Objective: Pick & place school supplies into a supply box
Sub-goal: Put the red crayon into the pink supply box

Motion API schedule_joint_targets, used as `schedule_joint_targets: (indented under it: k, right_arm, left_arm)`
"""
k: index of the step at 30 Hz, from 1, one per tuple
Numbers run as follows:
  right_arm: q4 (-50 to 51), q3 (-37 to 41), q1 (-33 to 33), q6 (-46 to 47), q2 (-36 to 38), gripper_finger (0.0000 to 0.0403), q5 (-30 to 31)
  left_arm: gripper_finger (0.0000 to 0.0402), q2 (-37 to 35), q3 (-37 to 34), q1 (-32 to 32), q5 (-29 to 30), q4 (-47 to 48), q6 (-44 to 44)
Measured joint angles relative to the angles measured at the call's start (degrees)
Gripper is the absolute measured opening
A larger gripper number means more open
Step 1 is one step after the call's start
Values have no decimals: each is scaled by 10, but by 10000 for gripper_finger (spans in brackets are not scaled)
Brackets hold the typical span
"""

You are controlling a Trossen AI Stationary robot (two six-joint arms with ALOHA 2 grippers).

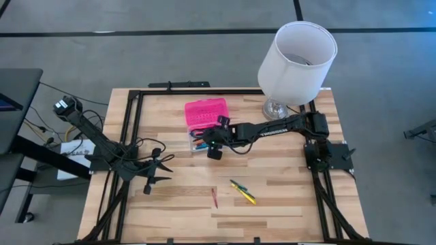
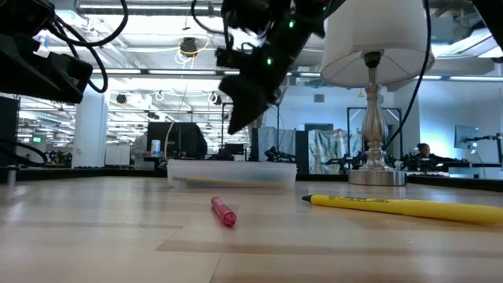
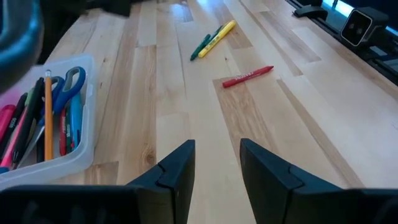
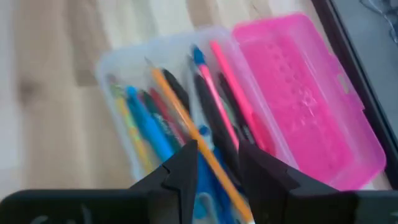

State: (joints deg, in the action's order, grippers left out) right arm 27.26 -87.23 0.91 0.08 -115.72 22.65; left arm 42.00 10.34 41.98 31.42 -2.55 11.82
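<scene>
Resting nearest on my wooden table [image 2: 94,236] are a red marker [image 2: 223,211] and yellow marker [image 2: 401,206]; behind them, my empty, slightly parted right gripper [image 1: 215,144] hovers over the supply box [image 4: 205,124], pens inside visible from the wrists; lamp [image 2: 376,94] beyond.

Light butcher-block wooden tabletop [image 1: 272,204], black metal frame rail [image 1: 178,91] at edges. Grey floor [image 1: 136,41] around. White drum-shade lamp [image 1: 298,62], silver base. Ceiling strip lights [image 2: 157,72] behind.
</scene>
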Motion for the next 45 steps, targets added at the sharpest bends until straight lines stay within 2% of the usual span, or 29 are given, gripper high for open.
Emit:
schedule_joint_targets:
  k: [7, 10, 14, 20, 25, 32, 39, 41, 45]
  right_arm:
    - [86, 1, 32, 4, -1, 106, -1]
    - [87, 12, 40, 9, -1, 106, -3]
    - [62, 30, 50, 4, 18, 106, -3]
    - [2, 118, 69, 3, 114, 106, -2]
    - [-124, 231, 105, 10, 223, 106, -3]
    - [-434, 448, 179, -16, 343, 106, -1]
    - [-747, 602, 253, -62, 366, 106, -1]
    - [-791, 619, 268, -62, 358, 106, -1]
    - [-812, 630, 291, -56, 337, 106, 0]
  left_arm:
    - [123, 0, -18, 0, 1, -12, 15]
    - [123, 0, -20, 0, 1, -19, 15]
    - [123, 0, -20, 0, 1, -22, 17]
    - [123, 0, -20, 0, 1, -20, 28]
    - [123, 5, -20, 0, 6, -22, 32]
    - [123, 51, -20, 0, 10, -91, 1]
    - [123, 124, -20, 0, 10, -218, -99]
    - [123, 145, -20, -1, 10, -260, -131]
    - [123, 192, -20, -5, 6, -350, -187]
